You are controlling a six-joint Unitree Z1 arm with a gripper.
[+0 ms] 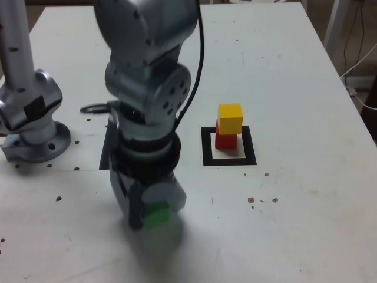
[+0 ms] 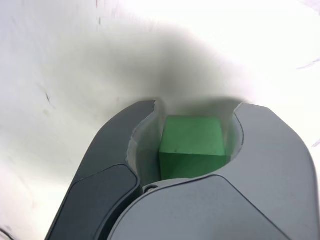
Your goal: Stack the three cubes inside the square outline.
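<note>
The white table (image 1: pixel 306 194) carries the square outline (image 1: pixel 229 160) toward the exterior view's right, with the yellow cube (image 1: pixel 230 118) sitting on the red cube (image 1: pixel 225 140) inside it. Well apart, the gripper (image 1: pixel 154 213) is clamped around the green cube (image 2: pixel 191 146).

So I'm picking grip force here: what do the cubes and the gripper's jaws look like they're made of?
The green cube looks like matte painted wood or dense foam: flat colour, no gloss, crisp edges; the pictures leave it open which. The yellow cube and red cube show the same dull, even finish. The gripper looks like moulded grey plastic, smooth and satin, with paler inner faces of the jaws.
</note>
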